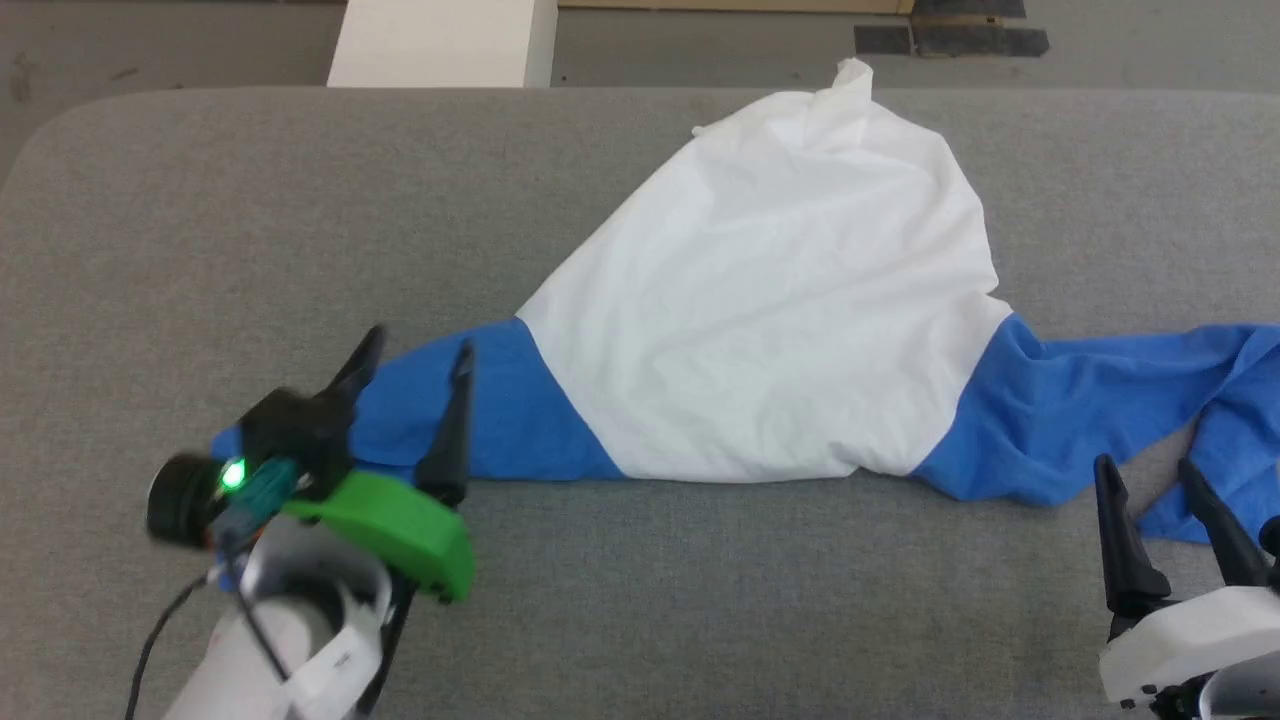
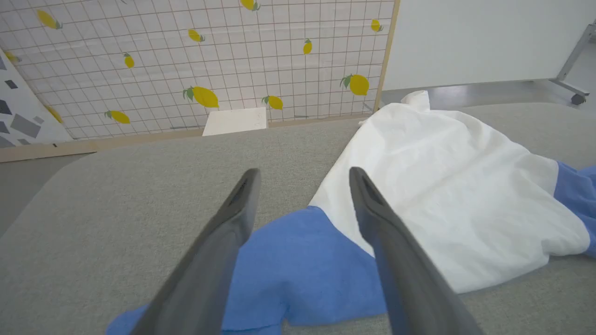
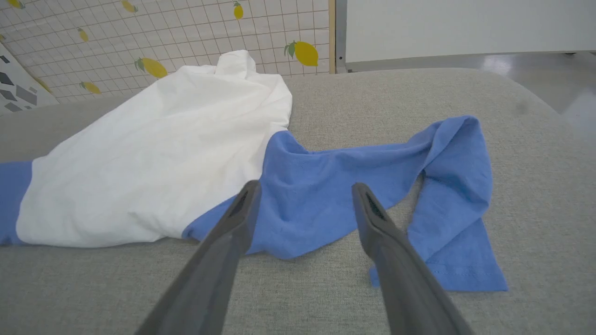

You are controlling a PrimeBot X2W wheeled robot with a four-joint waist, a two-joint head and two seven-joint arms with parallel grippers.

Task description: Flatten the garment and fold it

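Left gripper [image 1: 420, 343] hovers open over one blue sleeve [image 1: 520, 420]; right gripper [image 1: 1146, 465] stands open beside the other. Shirt [image 1: 780, 300] lies bunched on the grey surface [image 1: 200, 220], so flattening seems the step; next, pinch and straighten the twisted sleeve.

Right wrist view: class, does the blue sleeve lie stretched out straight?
No, the blue sleeve bends sharply at its far end and runs back beside itself.
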